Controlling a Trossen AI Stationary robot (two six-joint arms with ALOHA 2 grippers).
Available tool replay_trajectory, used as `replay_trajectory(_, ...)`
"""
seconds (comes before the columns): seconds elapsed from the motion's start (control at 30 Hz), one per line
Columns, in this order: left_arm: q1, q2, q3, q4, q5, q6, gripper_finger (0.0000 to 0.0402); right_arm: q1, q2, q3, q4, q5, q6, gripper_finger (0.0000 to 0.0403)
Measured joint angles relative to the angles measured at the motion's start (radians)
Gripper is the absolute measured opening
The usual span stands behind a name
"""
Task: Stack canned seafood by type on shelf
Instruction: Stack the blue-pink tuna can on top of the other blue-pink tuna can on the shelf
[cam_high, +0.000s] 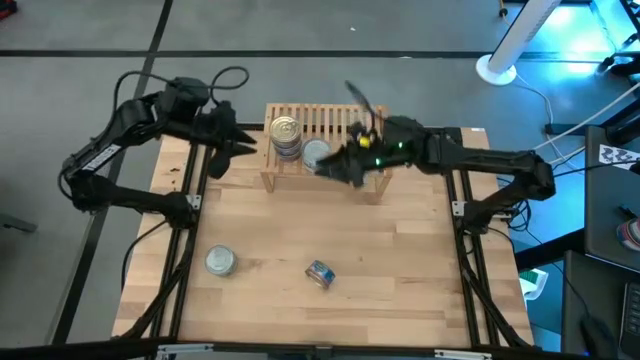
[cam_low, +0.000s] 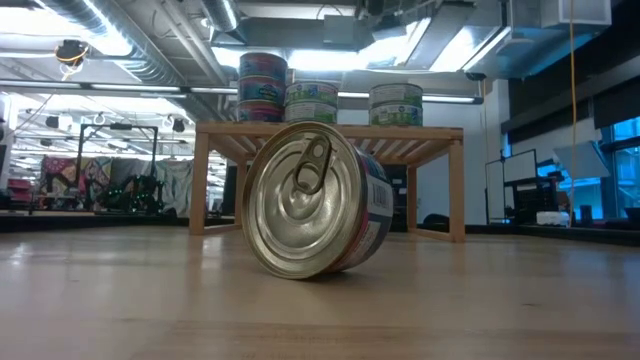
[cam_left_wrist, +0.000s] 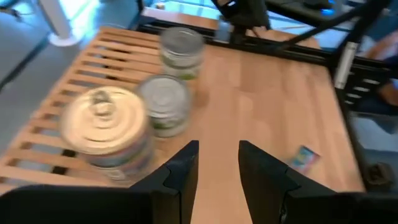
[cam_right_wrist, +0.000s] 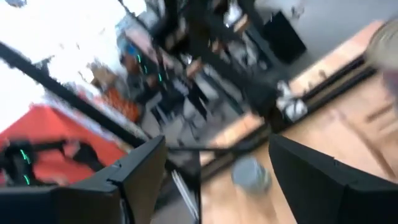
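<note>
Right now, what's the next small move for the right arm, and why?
Probably pull back from the shelf toward the tin lying on its side near the table's front. The right jaws stand open and empty over the shelf, and that tin and an upright tin are not yet shelved.

right hand (cam_high: 335, 168) smeared by blur, fingers indistinct — shelf (cam_low: 330, 132) partly hidden behind tin (cam_low: 315, 200)

Count: 1 wooden shelf (cam_high: 330, 125), 7 tins on it (cam_low: 262, 88) (one 3-high stack, two 2-high stacks), 2 tins on the table (cam_high: 221, 262), 2 arms.
</note>
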Motion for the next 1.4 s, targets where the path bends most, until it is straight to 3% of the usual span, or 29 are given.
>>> replay_trajectory(0.3,-0.195,-0.004,0.000,-0.003,-0.002,-0.057,0.0109,0.283,-0.003,-0.001,-0.281,0.262,-0.047,0.0285)
replay_trajectory(0.47,-0.268,0.011,0.000,-0.001,-0.004,-0.066,0.0109,0.447,0.004,-0.001,-0.352,0.511,-0.047,0.0285)
replay_trajectory(0.6,-0.313,0.034,0.000,-0.001,-0.015,-0.081,0.0109,0.544,0.047,0.000,-0.366,0.627,-0.045,0.0285)
replay_trajectory(1.03,-0.377,0.135,0.000,0.030,-0.021,-0.080,0.0109,0.631,0.251,0.000,-0.379,0.648,0.236,0.0285)
replay_trajectory(1.4,-0.377,0.186,0.000,0.029,-0.021,-0.069,0.0109,0.628,0.381,0.000,-0.414,0.646,0.241,0.0285)
